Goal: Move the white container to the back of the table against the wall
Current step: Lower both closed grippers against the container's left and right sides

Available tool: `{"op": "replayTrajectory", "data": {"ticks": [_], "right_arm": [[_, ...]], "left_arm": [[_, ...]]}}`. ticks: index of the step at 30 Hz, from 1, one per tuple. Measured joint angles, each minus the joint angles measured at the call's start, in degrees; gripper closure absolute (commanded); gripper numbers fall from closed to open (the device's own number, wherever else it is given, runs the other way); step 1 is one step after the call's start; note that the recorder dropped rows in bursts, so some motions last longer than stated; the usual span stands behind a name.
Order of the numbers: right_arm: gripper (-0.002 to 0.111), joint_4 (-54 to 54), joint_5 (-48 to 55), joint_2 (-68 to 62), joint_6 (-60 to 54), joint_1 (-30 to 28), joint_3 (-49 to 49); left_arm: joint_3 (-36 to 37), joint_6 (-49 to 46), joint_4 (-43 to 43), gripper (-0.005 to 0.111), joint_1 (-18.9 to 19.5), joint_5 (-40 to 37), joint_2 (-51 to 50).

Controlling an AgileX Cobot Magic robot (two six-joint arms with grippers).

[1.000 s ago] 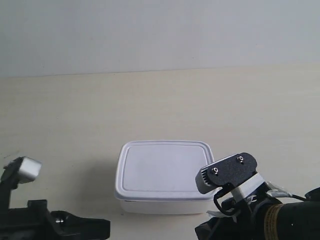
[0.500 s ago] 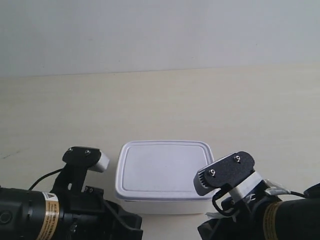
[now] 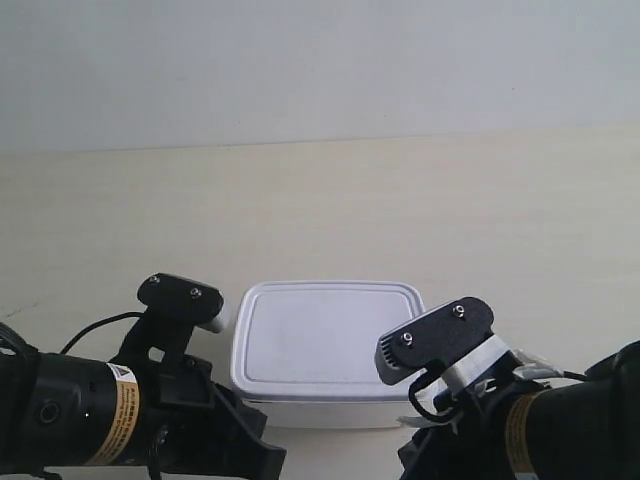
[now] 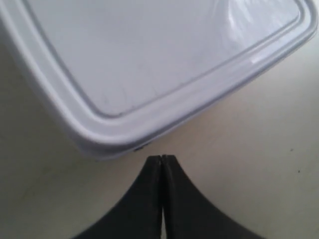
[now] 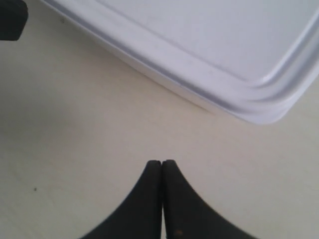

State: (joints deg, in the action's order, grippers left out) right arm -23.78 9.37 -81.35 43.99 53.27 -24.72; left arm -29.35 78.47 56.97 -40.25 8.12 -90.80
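Observation:
The white container [image 3: 325, 345] sits lidded on the table [image 3: 320, 210], near its front and well short of the wall [image 3: 320, 70]. The arm at the exterior view's left [image 3: 150, 400] and the arm at the exterior view's right [image 3: 470, 390] flank its front corners. Their fingertips show low in that view. My left gripper [image 4: 161, 158] is shut and empty, its tip just short of a rounded corner of the container [image 4: 149, 64]. My right gripper [image 5: 162, 163] is also shut and empty, a short gap from another corner of the container [image 5: 224, 45].
Bare cream table stretches between the container and the wall. A dark part [image 5: 10, 20] shows at the edge of the right wrist view, beside the container's side.
The arm at the exterior view's left has risen into view and moved in beside the container's front left corner. The other arm has shifted slightly left. The container has not moved.

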Motion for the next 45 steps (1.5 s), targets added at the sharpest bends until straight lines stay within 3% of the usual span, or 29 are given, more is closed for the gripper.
{"op": "replayTrajectory", "data": {"ticks": [11,32,45], "right_arm": [[0.108,-0.8,0.9,-4.5,-0.1,0.0,-3.5],[0.108,-18.2,7.6,-9.8,-0.1,0.0,-10.0],[0.108,-22.1,7.7,-12.0,0.4,0.0,-10.1]], "left_arm": [[-1.9,0.7,1.0,0.107,0.0,0.2,-3.9],[-5.3,0.8,7.4,0.107,0.0,-4.2,-7.5],[-8.4,0.7,10.1,0.107,0.0,-5.8,-7.5]]}}
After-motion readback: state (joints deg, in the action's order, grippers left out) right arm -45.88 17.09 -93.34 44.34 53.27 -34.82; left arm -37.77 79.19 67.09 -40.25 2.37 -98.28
